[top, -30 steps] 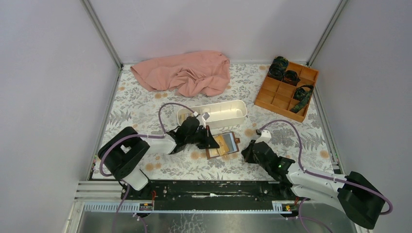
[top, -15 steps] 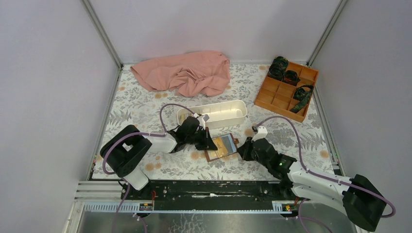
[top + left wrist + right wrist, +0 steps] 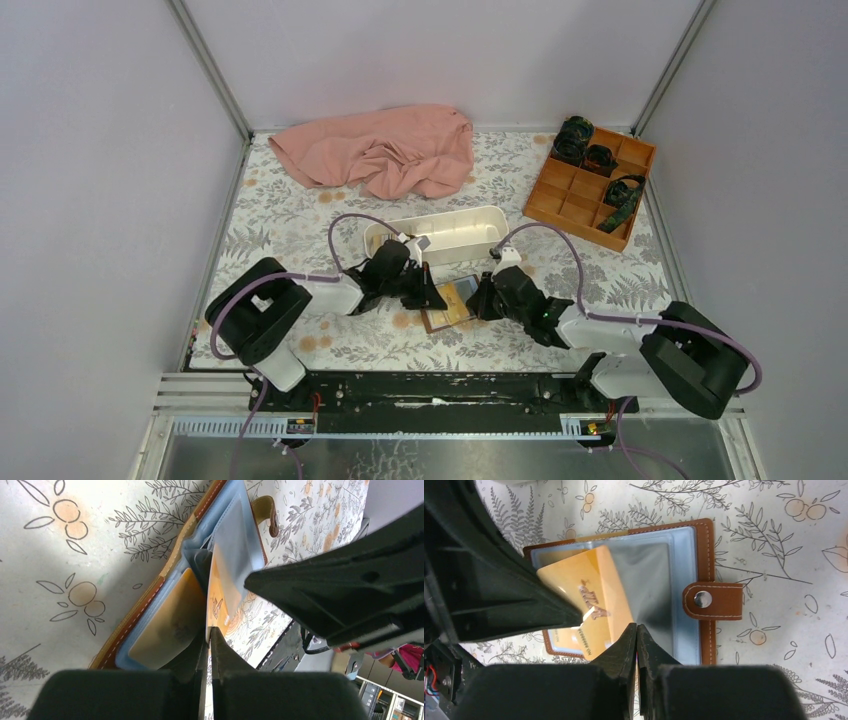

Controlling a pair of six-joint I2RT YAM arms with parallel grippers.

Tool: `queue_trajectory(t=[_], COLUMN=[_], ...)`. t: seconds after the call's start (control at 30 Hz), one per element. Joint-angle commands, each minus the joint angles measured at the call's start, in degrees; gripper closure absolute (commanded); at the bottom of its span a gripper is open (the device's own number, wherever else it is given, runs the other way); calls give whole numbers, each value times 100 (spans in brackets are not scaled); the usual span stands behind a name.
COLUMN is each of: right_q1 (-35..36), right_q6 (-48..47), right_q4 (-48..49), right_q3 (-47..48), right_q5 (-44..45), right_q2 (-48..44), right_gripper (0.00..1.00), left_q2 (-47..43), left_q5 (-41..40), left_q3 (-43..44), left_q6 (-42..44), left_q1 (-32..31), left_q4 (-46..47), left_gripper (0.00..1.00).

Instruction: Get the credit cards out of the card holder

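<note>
your left gripper point(image 3: 207, 632) pinched tight on the orange card point(image 3: 594, 585), card tilted partly out of the open card holder point(image 3: 705, 555), right gripper point(image 3: 636, 627) squeezed closed right at that card's lower edge, holder lying flat on the floral table point(image 3: 774, 530), white tray point(image 3: 440, 232) just behind the holder

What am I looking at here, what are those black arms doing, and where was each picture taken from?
Two robot arms are bolted at the near edge of a flowered table. One picture looks down from above; the other two come from a camera on each wrist. On the table lie a pink cloth, a white tray, an orange box and an open brown wallet. The left gripper seems to pinch a yellow card sticking out of the wallet; the right gripper is closed at that card's edge.
</note>
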Motion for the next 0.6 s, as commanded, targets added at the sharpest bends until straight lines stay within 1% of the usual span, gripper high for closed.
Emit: queue_trajectory(t=[0.0,0.07,0.2,0.33,0.43,0.53,0.57], right_q1=[-296,-420,-607,-738,-793,-802,-804], right_q6=[181,217,263,239,190,154,139], right_q4=[824,914,1031,1038,1047,1193,1292], right_q3=[-164,-234,-311,-382,-426,-514,-573], right_q5=[-290,-339,-490,-495,-488,-467,-465], right_q2=[193,337,575,545,476,395,344], right_gripper=[93,93,93,93,93,93,94], left_q2=[-235,-267,-342,-520,-910,-1460,-1673], left_q5=[10,435,401,750,858,769,616], left_q3=[-237,-369,-427,-689,-778,-751,-705], left_q6=[309,230,374,301,302,409,524], left_q1=[75,176,289,446,466,514,523], left_q4=[-559,-273,-499,-324,-461,-794,-975], left_gripper=[93,93,92,92,93,95,97])
